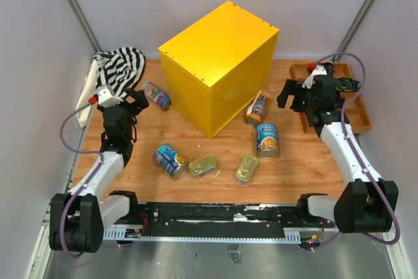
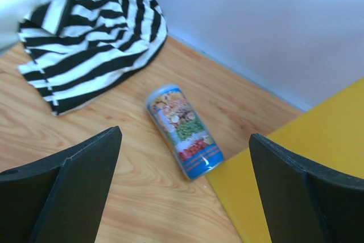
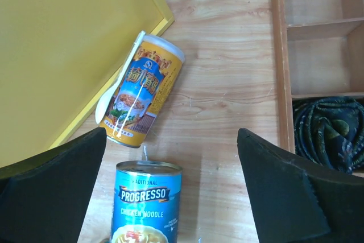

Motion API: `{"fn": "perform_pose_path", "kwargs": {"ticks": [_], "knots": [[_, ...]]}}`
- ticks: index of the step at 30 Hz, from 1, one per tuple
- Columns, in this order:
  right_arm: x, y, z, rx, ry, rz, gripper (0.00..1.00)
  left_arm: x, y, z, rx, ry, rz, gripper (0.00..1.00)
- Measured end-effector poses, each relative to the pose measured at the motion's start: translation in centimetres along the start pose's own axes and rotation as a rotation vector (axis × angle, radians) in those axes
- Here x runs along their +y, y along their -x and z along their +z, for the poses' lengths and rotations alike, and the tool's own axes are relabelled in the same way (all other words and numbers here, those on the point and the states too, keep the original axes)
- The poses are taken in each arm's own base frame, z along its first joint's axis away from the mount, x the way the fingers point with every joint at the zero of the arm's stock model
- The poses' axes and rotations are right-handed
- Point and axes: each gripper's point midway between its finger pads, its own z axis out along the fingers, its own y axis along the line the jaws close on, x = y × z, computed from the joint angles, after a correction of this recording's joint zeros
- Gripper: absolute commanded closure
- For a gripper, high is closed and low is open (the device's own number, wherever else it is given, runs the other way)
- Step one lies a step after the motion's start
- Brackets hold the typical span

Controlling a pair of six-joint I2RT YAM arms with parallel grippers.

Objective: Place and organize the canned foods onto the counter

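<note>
The counter (image 1: 219, 63), a big yellow box, stands at the table's back centre with nothing on top. Six cans lie on the wood. One slim can (image 1: 156, 95) (image 2: 183, 131) rests against the counter's left side, ahead of my open, empty left gripper (image 1: 134, 100) (image 2: 185, 186). Another slim can (image 1: 258, 108) (image 3: 141, 89) leans on the counter's right side. A blue can (image 1: 267, 140) (image 3: 148, 203) lies just below it, under my open, empty right gripper (image 1: 289, 96) (image 3: 170, 186). A second blue can (image 1: 170, 160) and two golden tins (image 1: 203, 165) (image 1: 246, 168) lie near the front.
A striped cloth (image 1: 121, 66) (image 2: 91, 38) is bunched at the back left corner. A brown compartmented tray (image 1: 356, 106) (image 3: 280, 55) sits at the right edge, holding a dark coiled cord (image 3: 330, 132). White walls close in on three sides.
</note>
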Motion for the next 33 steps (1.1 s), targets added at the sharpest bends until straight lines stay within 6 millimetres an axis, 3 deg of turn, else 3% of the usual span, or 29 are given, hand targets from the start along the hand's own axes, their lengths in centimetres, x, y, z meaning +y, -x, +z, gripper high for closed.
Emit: {"fn": "perform_pose_path", "kwargs": {"ticks": [6, 12, 15, 22, 28, 33], "knots": [[0.2, 0.9, -1.1, -0.025, -0.023, 0.087, 0.02, -2.6, -0.6, 2.6, 0.163, 0.008, -0.105, 0.01], [0.7, 1.1, -1.4, -0.028, -0.008, 0.14, 0.02, -3.6, -2.1, 6.0, 0.349, 0.147, -0.224, 0.01], [0.6, 1.3, -1.6, -0.039, -0.02, 0.158, 0.02, -3.3, -3.7, 6.9, 0.436, 0.238, -0.275, 0.01], [-0.8, 1.5, -1.6, -0.047, -0.076, 0.19, 0.02, -1.7, -7.3, 6.8, 0.572, 0.418, -0.354, 0.01], [-0.8, 1.5, -1.6, -0.05, -0.076, 0.195, 0.02, -0.5, -10.6, 6.7, 0.645, 0.524, -0.393, 0.01], [-0.7, 1.5, -0.9, -0.046, -0.064, 0.206, 0.01, -0.4, -11.9, 8.0, 0.663, 0.564, -0.42, 0.01]]}}
